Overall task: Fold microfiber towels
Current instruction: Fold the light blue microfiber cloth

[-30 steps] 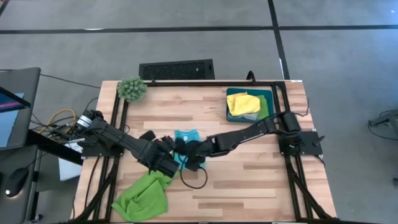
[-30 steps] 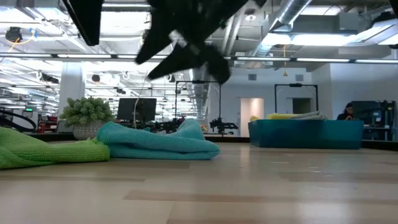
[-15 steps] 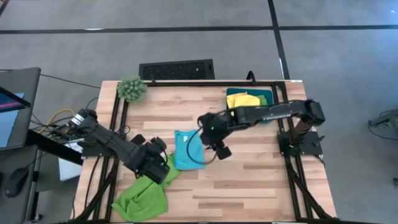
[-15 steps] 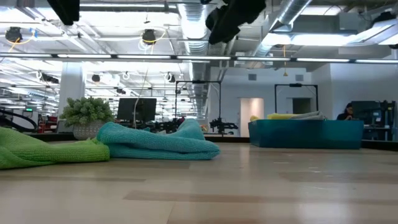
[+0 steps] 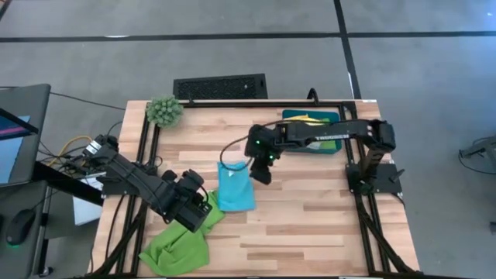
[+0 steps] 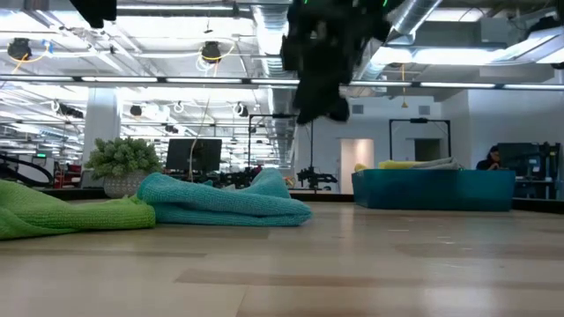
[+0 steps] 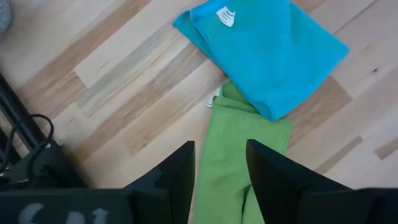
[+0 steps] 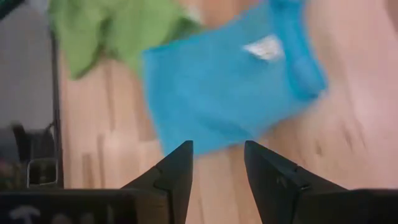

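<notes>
Both grippers hang open and empty: left gripper [image 5: 198,211] over the green towel [image 5: 177,244], right gripper [image 5: 261,172] at the teal towel's [image 5: 235,188] two o'clock.

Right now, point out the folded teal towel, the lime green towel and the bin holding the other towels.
Teal towel [image 5: 235,188]: high view, middle of its folded top.
Lime green towel [image 5: 176,246]: high view, centre of the crumpled heap.
Bin [image 6: 432,190]: low view, its teal front wall.

Fuzzy green plant ball [image 5: 163,111] at the wooden table's [image 5: 310,217] corner, black grille [image 5: 220,86] beyond
</notes>
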### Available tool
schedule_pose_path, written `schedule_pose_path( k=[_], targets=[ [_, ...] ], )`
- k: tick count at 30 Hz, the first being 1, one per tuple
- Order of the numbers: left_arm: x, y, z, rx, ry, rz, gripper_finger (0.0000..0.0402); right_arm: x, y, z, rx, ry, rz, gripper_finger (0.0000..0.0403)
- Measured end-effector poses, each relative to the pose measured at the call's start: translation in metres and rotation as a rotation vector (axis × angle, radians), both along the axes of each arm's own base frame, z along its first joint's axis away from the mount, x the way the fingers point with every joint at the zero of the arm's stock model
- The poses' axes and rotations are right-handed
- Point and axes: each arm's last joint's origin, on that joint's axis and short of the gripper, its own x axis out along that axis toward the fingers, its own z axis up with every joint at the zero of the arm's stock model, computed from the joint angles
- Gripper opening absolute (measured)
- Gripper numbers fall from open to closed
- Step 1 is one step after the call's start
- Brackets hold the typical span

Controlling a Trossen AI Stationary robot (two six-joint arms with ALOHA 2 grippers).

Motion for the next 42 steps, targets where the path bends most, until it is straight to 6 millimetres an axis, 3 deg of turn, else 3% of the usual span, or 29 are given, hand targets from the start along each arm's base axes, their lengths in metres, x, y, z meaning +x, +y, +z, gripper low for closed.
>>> schedule_pose_path(
  k=[7, 14, 35, 42],
  targets=[
    [0.002, 0.005, 0.000, -0.021, 0.011, 0.022, 0.0137, 0.011, -0.039, -0.036, 0.168, 0.107, -0.211, 0.0166],
    [0.005, 0.006, 0.000, -0.031, 0.000, 0.030, 0.0137, 0.021, -0.057, -0.072, 0.306, 0.166, -0.252, 0.0166],
    [0.005, 0.005, 0.000, -0.067, -0.007, 0.068, 0.0137, 0.039, -0.055, -0.126, 0.329, 0.195, -0.257, 0.0166],
    [0.005, 0.005, 0.000, -0.067, -0.008, 0.069, 0.0137, 0.046, -0.045, -0.126, 0.267, 0.114, -0.154, 0.0164]
  ],
)
